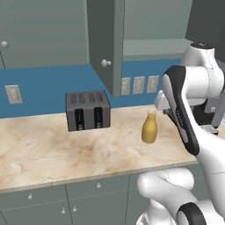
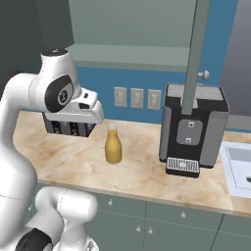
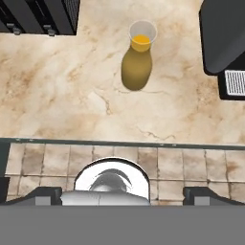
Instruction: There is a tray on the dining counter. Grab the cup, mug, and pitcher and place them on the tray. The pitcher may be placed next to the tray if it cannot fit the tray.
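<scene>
The pitcher (image 1: 149,129) (image 2: 113,147) is an amber bottle-shaped carafe with a pale open top. It stands upright on a marble counter (image 1: 52,149) fronted by knobbed cabinet doors. In the hand view the pitcher (image 3: 137,67) is seen from above, near the top centre. My gripper (image 3: 122,194) hangs high over the counter's front edge, well short of the pitcher. Its dark fingertips (image 3: 45,194) stand wide apart with nothing between them. The tray, cup, mug and dining counter are out of view.
A dark toaster (image 1: 88,110) (image 3: 38,16) stands left of the pitcher. A black coffee machine (image 2: 193,130) (image 3: 222,38) stands to its right, with a sink (image 2: 240,166) beyond. An open upper cabinet door (image 1: 107,44) hangs above the counter.
</scene>
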